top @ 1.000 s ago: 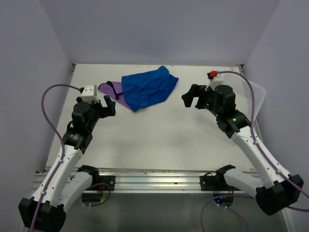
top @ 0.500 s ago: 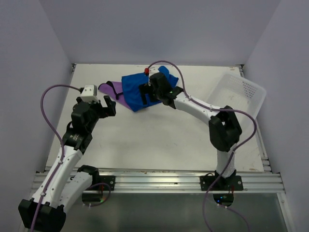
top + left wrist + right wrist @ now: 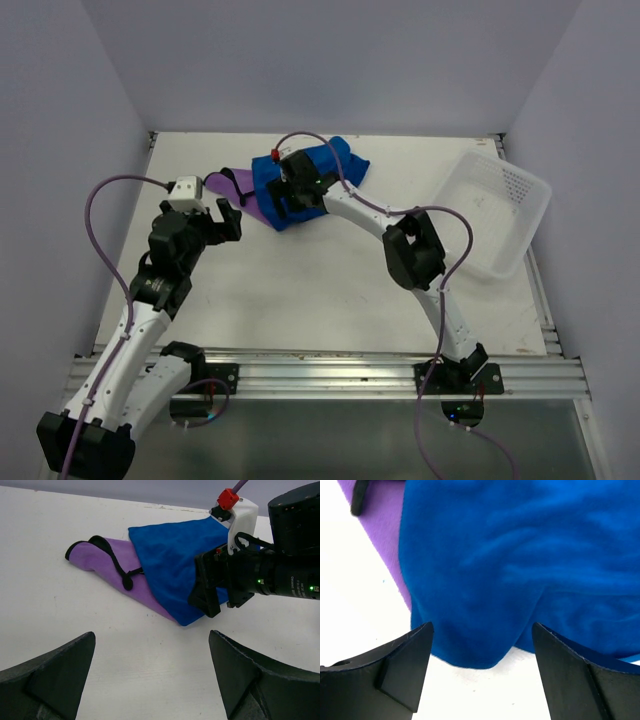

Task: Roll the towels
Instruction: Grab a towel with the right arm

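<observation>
The blue towel (image 3: 345, 160) lies in a rumpled heap on the counter (image 3: 320, 290), at about 12 o'clock. The purple towel (image 3: 225, 185) sticks out from under it at 9 o'clock, and its black trim shows. The right gripper (image 3: 290, 200) is right over the near part of the blue towel. Its jaws are wide apart, with the towel's near edge between them, and it grips nothing. The left gripper (image 3: 225, 215) is spread wide too and holds nothing. The purple towel lies near it, at its 12 o'clock. A white basket (image 3: 500, 215) sits at 3 o'clock.
</observation>
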{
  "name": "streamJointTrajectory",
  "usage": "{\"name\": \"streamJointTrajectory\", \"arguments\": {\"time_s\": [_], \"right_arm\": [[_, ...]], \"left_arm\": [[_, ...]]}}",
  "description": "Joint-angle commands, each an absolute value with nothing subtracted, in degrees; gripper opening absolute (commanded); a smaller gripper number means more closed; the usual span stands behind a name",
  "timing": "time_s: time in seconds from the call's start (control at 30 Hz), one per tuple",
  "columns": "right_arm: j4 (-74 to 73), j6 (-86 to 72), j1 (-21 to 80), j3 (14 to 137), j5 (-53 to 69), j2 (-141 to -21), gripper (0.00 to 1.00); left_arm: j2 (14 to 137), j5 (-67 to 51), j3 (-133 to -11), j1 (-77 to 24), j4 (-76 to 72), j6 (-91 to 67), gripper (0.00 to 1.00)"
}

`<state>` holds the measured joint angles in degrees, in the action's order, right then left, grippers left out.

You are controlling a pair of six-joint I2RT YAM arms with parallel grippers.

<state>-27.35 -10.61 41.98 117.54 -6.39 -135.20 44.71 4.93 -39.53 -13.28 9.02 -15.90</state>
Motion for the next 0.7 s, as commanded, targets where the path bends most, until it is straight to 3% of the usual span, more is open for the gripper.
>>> {"name": "streamJointTrajectory", "arguments": {"time_s": [0.0, 0.27, 0.4, 0.67], "right_arm": [[-29.09, -9.84, 43.33, 117.87, -5.10, -133.86, 0.82], [-28.56, -9.05, 43.42, 114.34, -3.96, -133.50, 0.64], [-29.27, -9.14, 43.33, 115.23, -4.57, -134.21, 0.37], [-29.44, -9.32, 43.33, 117.06, -5.80, -128.68, 0.00]], "left_arm": [[44.91, 5.63, -42.01, -13.71, 8.96, -16.35, 1.00], [46.32, 5.10, -42.62, -13.71, 9.49, -16.00, 1.00], [46.58, 5.89, -42.80, -13.71, 9.93, -15.82, 1.00], [46.67, 5.98, -42.71, -13.71, 9.84, -15.73, 0.99]]}}
